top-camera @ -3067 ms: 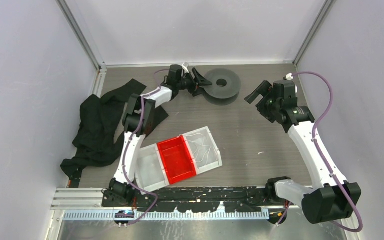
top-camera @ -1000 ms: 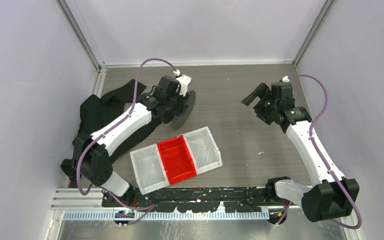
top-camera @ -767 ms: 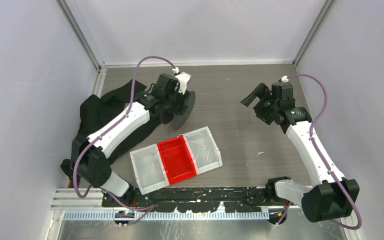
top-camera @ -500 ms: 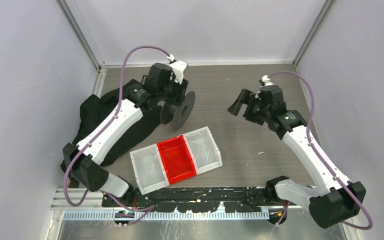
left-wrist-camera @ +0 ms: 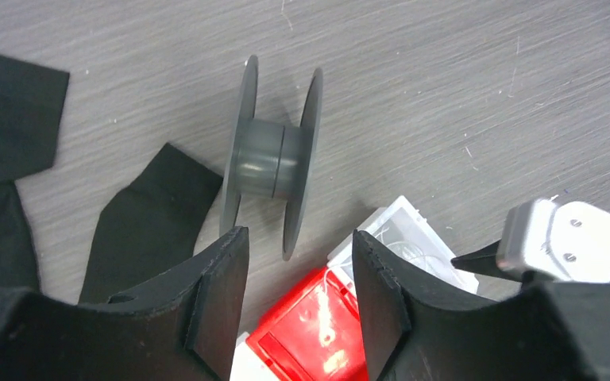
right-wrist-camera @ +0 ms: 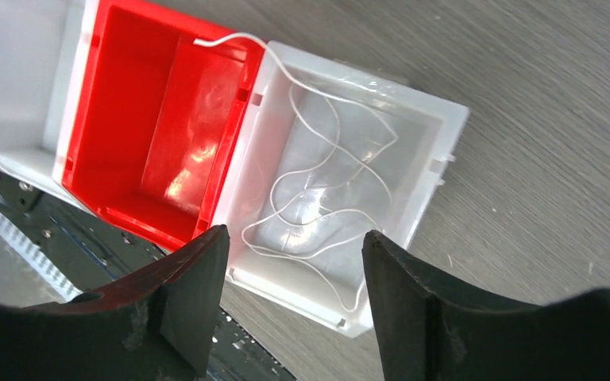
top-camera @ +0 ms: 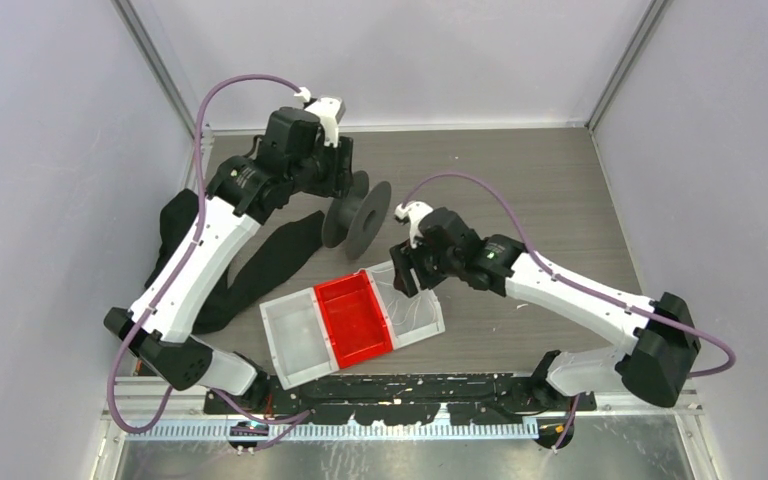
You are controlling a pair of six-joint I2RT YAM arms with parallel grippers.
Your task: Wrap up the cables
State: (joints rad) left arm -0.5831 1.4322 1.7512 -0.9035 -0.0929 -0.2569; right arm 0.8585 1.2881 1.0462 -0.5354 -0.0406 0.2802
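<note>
The cables [right-wrist-camera: 326, 186] are thin white wires lying in loose loops in the clear bin [right-wrist-camera: 437, 151]. One end drapes over the rim into the red bin [right-wrist-camera: 151, 119]. My right gripper [right-wrist-camera: 294, 302] hovers open just above that clear bin [top-camera: 430, 320], with nothing between its fingers. A grey spool [top-camera: 358, 215] stands on its two rims on the table, bare of wire. My left gripper [left-wrist-camera: 300, 302] is open and empty, raised behind the spool [left-wrist-camera: 274, 159] and apart from it. In the top view the left gripper [top-camera: 340, 180] sits at the back left and the right gripper [top-camera: 405, 275] at the centre.
A white bin [top-camera: 295, 340], the red bin [top-camera: 355, 315] and the clear one form a row near the front. Black cloth [top-camera: 200, 250] is heaped at the left, with strap ends [left-wrist-camera: 151, 214] reaching toward the spool. Grey walls enclose the table.
My left gripper stood the spool on its rims, let go and drew up and back. My right arm swung from the back right to over the clear bin, its jaws narrowing.
</note>
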